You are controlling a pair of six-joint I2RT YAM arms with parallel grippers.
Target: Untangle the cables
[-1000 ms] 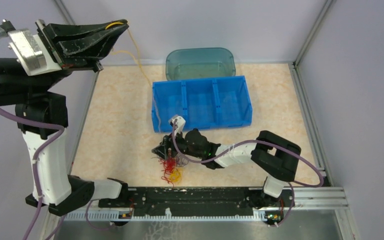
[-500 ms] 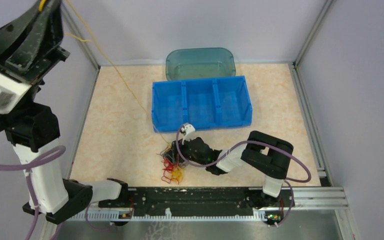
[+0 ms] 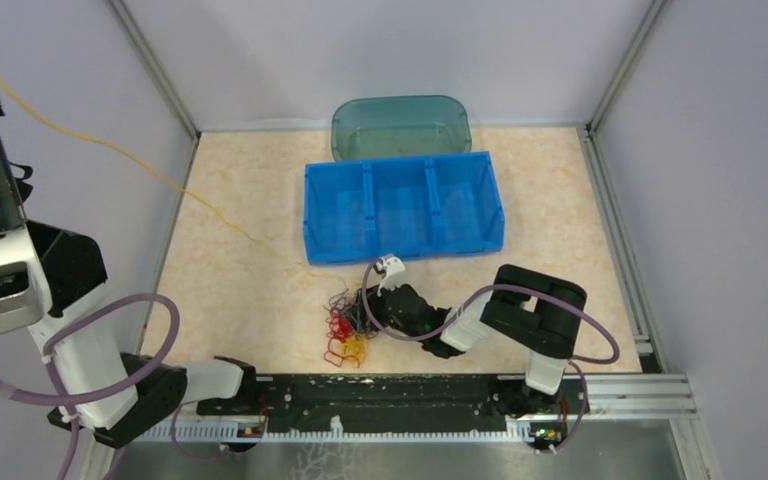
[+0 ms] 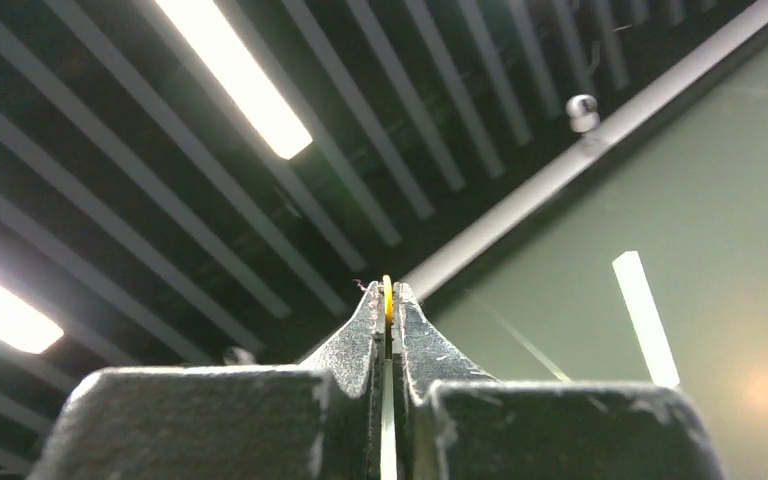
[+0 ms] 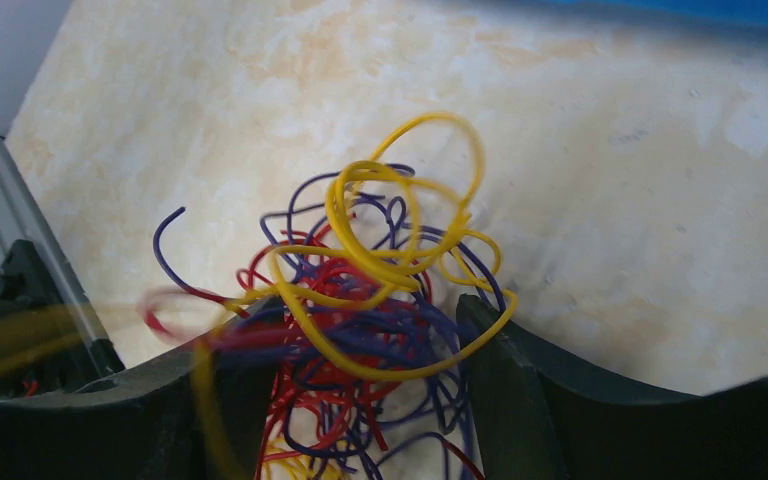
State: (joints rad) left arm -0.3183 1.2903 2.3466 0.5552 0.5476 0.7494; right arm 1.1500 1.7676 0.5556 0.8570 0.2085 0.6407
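Yellow insulated wire (image 4: 387, 288), a single thin strand, is pinched between the clenched fingertips of my left gripper (image 4: 388, 305). That gripper sits high at the far left, its wrist camera facing ceiling lights. In the overhead view the strand slants down across the beige marbled tabletop (image 3: 230, 300) toward the tangled clump of red, yellow and dark purple cables (image 3: 345, 325). The clump lies on the table near the front rail. My right gripper (image 5: 365, 330) lies low against the clump's right side. Its jaws are released and stand apart, one finger on either side of the tangle, with loose loops between them. Behind it stands a blue plastic three-compartment bin (image 3: 405, 246), and just behind that a translucent teal tub (image 3: 400, 125).
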